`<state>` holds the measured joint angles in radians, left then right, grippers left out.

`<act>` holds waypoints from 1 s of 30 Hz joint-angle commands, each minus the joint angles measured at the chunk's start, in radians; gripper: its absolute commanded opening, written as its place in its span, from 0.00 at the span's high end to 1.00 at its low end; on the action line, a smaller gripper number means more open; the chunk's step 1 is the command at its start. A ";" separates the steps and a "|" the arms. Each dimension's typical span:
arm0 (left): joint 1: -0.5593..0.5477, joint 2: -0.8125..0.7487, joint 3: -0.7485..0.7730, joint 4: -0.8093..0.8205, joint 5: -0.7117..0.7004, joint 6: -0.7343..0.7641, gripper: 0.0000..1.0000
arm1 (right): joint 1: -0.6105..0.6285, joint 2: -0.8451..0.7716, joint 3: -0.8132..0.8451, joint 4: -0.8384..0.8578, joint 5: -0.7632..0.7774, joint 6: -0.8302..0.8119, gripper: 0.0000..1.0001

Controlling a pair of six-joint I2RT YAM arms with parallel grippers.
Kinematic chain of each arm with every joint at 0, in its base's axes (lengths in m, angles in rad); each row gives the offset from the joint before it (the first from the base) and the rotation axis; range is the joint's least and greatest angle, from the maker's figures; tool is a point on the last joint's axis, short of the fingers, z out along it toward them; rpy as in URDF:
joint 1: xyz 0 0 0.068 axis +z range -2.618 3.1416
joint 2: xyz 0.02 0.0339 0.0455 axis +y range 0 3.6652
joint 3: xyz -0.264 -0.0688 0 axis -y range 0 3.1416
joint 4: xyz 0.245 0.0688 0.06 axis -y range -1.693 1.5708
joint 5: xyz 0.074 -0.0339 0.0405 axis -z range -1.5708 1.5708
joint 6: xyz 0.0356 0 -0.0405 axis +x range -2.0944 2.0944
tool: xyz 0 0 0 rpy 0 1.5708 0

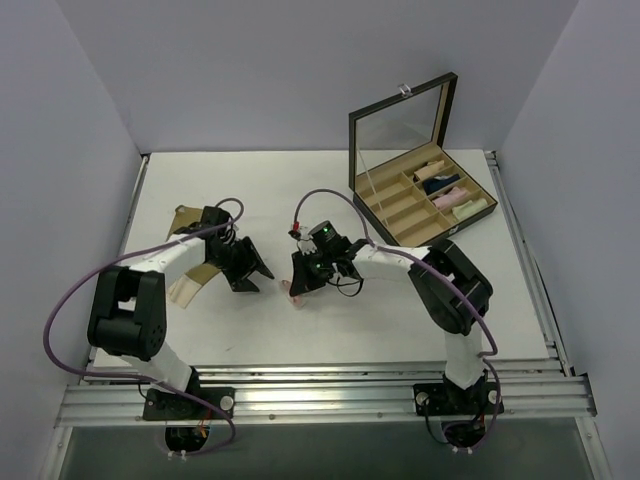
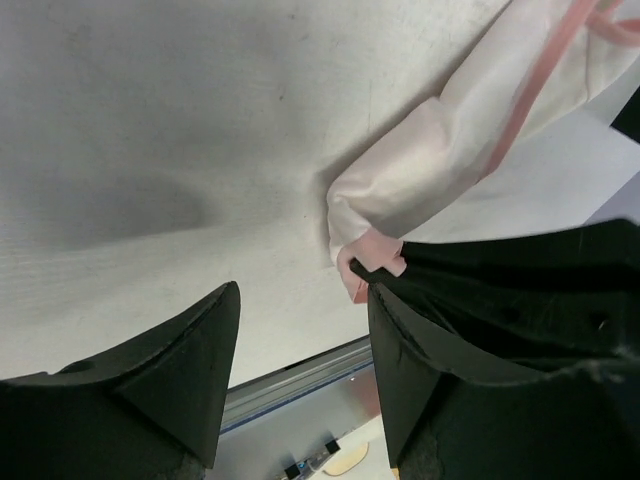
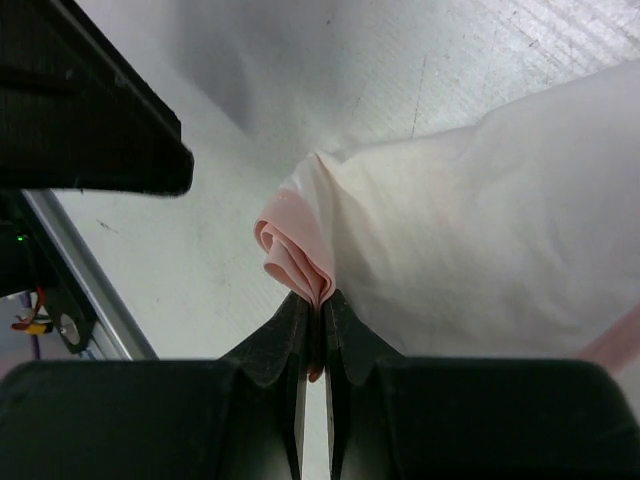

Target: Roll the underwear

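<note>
The white underwear with pink edging (image 3: 480, 250) lies on the white table; in the top view only a pink corner (image 1: 297, 294) shows beneath my right gripper (image 1: 301, 284). My right gripper (image 3: 320, 312) is shut on the bunched pink edge. My left gripper (image 1: 252, 278) is open and empty just left of it, low over the table. In the left wrist view the white underwear (image 2: 450, 130) lies past the open left gripper (image 2: 302, 300), with the right gripper (image 2: 520, 290) pinching its corner. The tan-beige underwear (image 1: 184, 218) lies partly hidden under my left arm.
An open compartment box (image 1: 400, 215) with a clear lid stands at the back right, holding dark navy, pink and mint-green rolls. The metal rail (image 1: 320, 385) runs along the table's near edge. Grey walls close in both sides.
</note>
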<state>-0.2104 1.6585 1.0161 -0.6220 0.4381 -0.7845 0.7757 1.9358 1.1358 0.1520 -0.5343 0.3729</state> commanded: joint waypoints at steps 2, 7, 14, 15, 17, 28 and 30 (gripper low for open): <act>-0.004 -0.063 -0.117 0.235 0.112 0.036 0.38 | -0.027 0.058 0.016 0.079 -0.180 0.083 1.00; -0.007 -0.054 -0.189 0.340 0.140 0.045 0.38 | -0.062 0.121 0.033 0.133 -0.254 0.151 1.00; -0.012 -0.014 -0.203 0.406 0.128 0.038 0.38 | -0.121 0.144 -0.022 0.267 -0.328 0.233 1.00; -0.012 0.000 -0.203 0.415 0.126 0.036 0.37 | -0.128 0.149 -0.031 0.277 -0.337 0.239 1.00; -0.017 0.015 -0.202 0.442 0.128 0.028 0.38 | -0.136 0.150 -0.039 0.300 -0.348 0.250 1.00; -0.049 0.118 -0.149 0.533 0.139 0.025 0.41 | -0.174 0.160 -0.042 0.314 -0.397 0.265 1.00; -0.055 0.150 -0.139 0.541 0.139 0.021 0.41 | -0.176 0.160 -0.042 0.313 -0.398 0.265 1.00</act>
<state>-0.2565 1.7546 0.8486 -0.1322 0.6140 -0.7811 0.6041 2.0907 1.0809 0.4553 -0.8886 0.6365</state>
